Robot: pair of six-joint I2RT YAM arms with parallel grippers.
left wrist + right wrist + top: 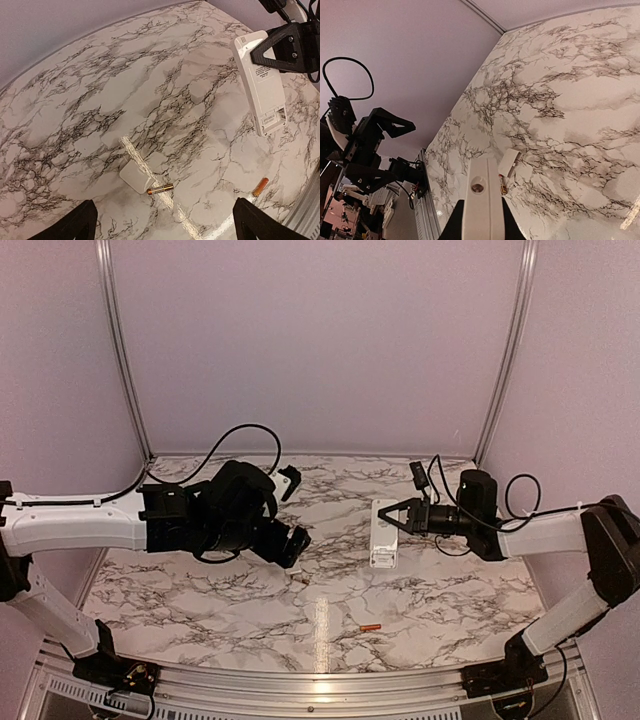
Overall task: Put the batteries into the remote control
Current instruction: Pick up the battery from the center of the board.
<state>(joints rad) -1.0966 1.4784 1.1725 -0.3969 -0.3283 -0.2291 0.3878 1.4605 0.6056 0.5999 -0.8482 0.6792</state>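
Note:
The white remote control point(382, 533) is held above the table in my right gripper point(394, 522), which is shut on its far end. In the left wrist view the remote point(260, 82) shows its labelled back. In the right wrist view it point(482, 200) is seen end-on between my fingers point(454, 226). The gold battery point(160, 189) lies on the table beside a small white cover point(136, 176), below my open, empty left gripper point(165, 231). The orange-red battery point(370, 627) lies near the front edge, also in the left wrist view point(260, 186). The gold battery also shows in the right wrist view point(503, 184).
My left gripper point(292, 542) hovers over the middle of the marble table point(450, 590). A metal rail point(300, 680) runs along the front edge.

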